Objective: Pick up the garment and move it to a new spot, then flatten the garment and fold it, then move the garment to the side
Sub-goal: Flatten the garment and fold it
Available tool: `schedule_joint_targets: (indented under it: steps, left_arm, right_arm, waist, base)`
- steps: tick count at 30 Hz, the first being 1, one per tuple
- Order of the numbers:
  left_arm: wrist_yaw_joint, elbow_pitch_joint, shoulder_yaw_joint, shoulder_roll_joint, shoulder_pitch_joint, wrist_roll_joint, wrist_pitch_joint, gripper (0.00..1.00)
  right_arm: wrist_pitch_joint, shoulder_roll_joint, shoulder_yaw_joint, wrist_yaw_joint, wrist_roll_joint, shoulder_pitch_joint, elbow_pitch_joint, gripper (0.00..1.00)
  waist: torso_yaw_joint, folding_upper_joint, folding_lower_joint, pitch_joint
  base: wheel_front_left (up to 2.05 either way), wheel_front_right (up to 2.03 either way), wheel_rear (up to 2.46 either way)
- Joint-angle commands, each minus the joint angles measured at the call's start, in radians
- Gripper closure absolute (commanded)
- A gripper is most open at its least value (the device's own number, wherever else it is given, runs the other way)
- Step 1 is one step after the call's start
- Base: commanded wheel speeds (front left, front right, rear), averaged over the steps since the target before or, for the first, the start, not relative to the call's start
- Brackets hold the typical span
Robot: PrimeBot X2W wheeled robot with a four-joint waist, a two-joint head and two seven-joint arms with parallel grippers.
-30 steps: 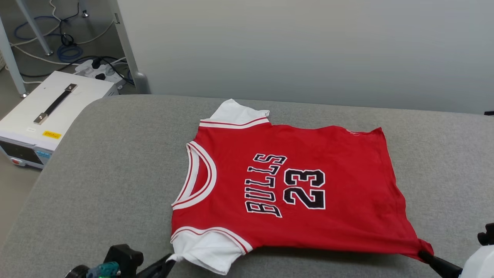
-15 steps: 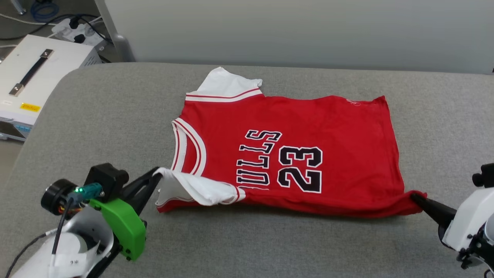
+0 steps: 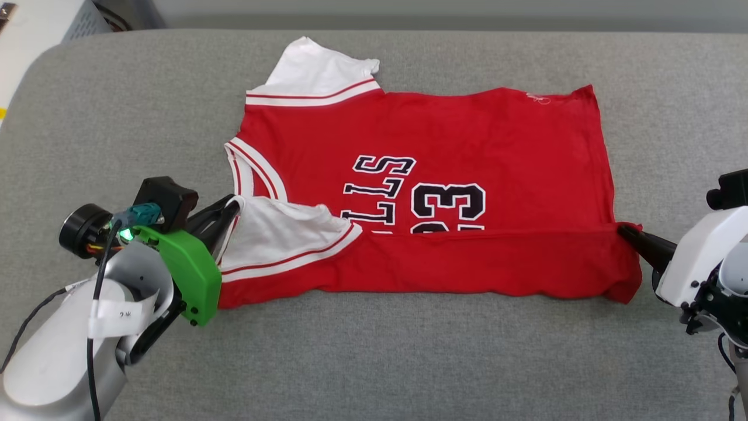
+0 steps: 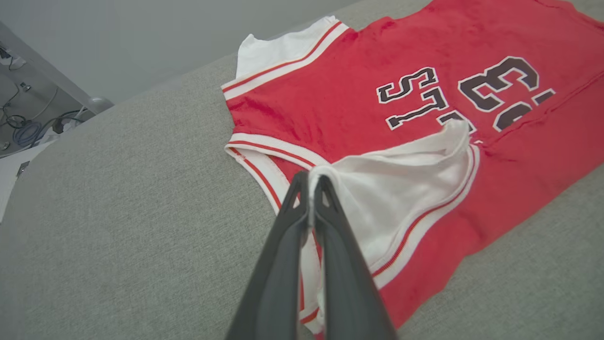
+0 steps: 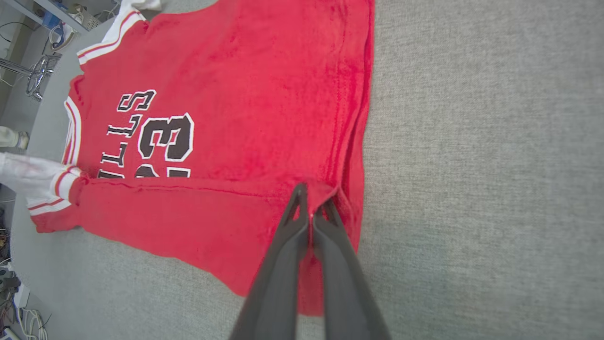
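Lettering (image 3: 374, 189) half hidden under folded garment (image 3: 467, 128) edge.

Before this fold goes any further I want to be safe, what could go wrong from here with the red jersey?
The left gripper has its fingers pinched on only the edge of the white sleeve, so that corner could slip out mid-fold. The right gripper holds just a hem corner of the garment; uneven pulling may leave the fold crooked.
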Motion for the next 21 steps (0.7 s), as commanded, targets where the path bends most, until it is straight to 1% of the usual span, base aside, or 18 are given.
schedule_joint_targets:
  steps: [1,6,9,10,11,12,16,18,21]
  left_arm:
    - [-0.005,0.017,-0.006,-0.009,-0.029,0.003,-0.001,1.0]
    - [-0.01,0.088,-0.043,-0.023,-0.086,0.024,-0.018,1.0]
    - [-0.011,0.124,-0.058,-0.044,-0.108,0.023,-0.034,1.0]
    - [-0.011,0.14,-0.06,-0.05,-0.117,0.027,-0.042,0.36]
    - [-0.009,0.155,-0.061,-0.056,-0.123,0.031,-0.051,0.0]
    - [-0.003,0.175,-0.06,-0.065,-0.132,0.037,-0.063,0.0]
    - [0.02,0.238,-0.069,-0.095,-0.156,0.071,-0.109,0.0]
    - [0.034,0.259,-0.06,-0.116,-0.159,0.064,-0.136,0.0]
    - [0.05,0.281,-0.052,-0.132,-0.152,0.057,-0.161,0.0]
  right_arm:
    - [0.003,0.003,0.003,-0.001,-0.011,-0.024,0.012,1.0]
    - [-0.002,0.001,0.027,-0.001,-0.025,-0.055,0.05,1.0]
    - [-0.011,-0.006,0.035,-0.001,-0.023,-0.065,0.069,1.0]
    - [-0.017,-0.008,0.035,-0.001,-0.022,-0.07,0.076,1.0]
    - [-0.027,-0.01,0.036,-0.001,-0.023,-0.074,0.078,0.51]
    - [-0.04,-0.011,0.037,-0.001,-0.025,-0.078,0.083,0.0]
    - [-0.098,-0.018,0.057,-0.001,-0.018,-0.085,0.094,0.0]
    - [-0.124,-0.024,0.062,-0.001,-0.009,-0.081,0.104,0.0]
    - [-0.15,-0.04,0.074,-0.001,-0.004,-0.067,0.111,0.0]
  waist:
    - [-0.005,0.0,0.0,0.027]
    - [-0.005,0.0,0.0,0.053]
    - [-0.002,0.0,0.0,0.06]
    - [-0.001,0.0,0.0,0.062]
    - [-0.001,0.0,0.0,0.063]
    - [0.0,0.0,0.0,0.063]
    - [0.004,0.0,0.0,0.045]
    - [0.007,0.0,0.0,0.028]
    - [0.011,0.0,0.0,-0.001]
  base:
    - [0.0,0.0,0.0]
    - [0.0,0.0,0.0]
    - [0.0,0.0,0.0]
    - [0.0,0.0,0.0]
    - [0.0,0.0,0.0]
    - [0.0,0.0,0.0]
    - [0.0,0.0,0.0]
    - [0.0,0.0,0.0]
    - [0.0,0.0,0.0]
